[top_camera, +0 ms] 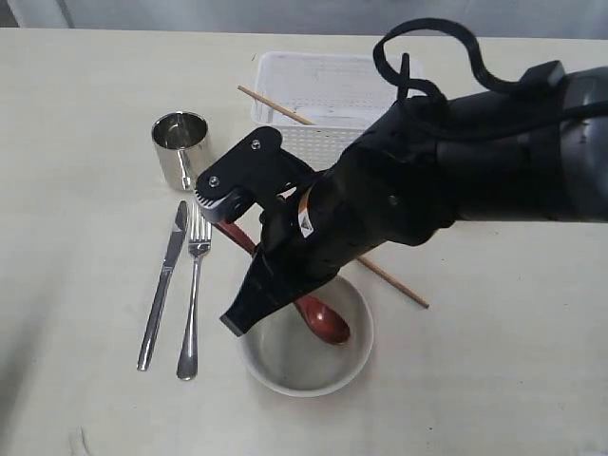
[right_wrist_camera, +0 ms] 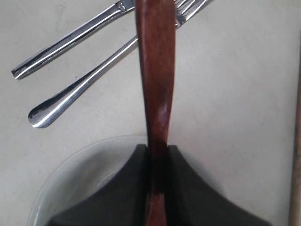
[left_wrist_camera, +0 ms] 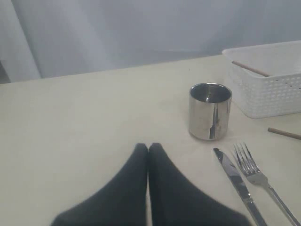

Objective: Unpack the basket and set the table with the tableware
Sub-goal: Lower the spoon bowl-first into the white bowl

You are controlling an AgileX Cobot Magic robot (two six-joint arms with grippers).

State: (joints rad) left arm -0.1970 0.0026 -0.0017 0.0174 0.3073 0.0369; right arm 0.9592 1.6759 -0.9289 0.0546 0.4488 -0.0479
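Off-white round bowl (top_camera: 285,369) stood nearest on the pale cream table (top_camera: 76,114). Reddish-brown spoon (top_camera: 323,321) lay in it, handle pinched in the narrow jaws of the right gripper (right_wrist_camera: 157,155). Steel knife (top_camera: 163,285), steel fork (top_camera: 194,294), wooden chopstick (top_camera: 394,283) and steel cup (top_camera: 180,147) were laid out. Second chopstick (top_camera: 275,104) rested across the white lattice plastic basket (top_camera: 313,138), unplaced. Left gripper (left_wrist_camera: 148,148) was closed and empty.

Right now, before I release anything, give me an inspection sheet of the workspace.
Surface: table pale cream, no spills seen.
Job's things: cup upright; knife and fork side by side; spoon scoop in the bowl; basket with one chopstick poking over its rim; second chopstick on the table beside the bowl.
Clutter: nothing seen.
Grippers: right gripper shut on the spoon handle; left gripper shut, holding nothing.
Cables: black cable looped above the right arm.
Surroundings: grey backdrop behind the table.
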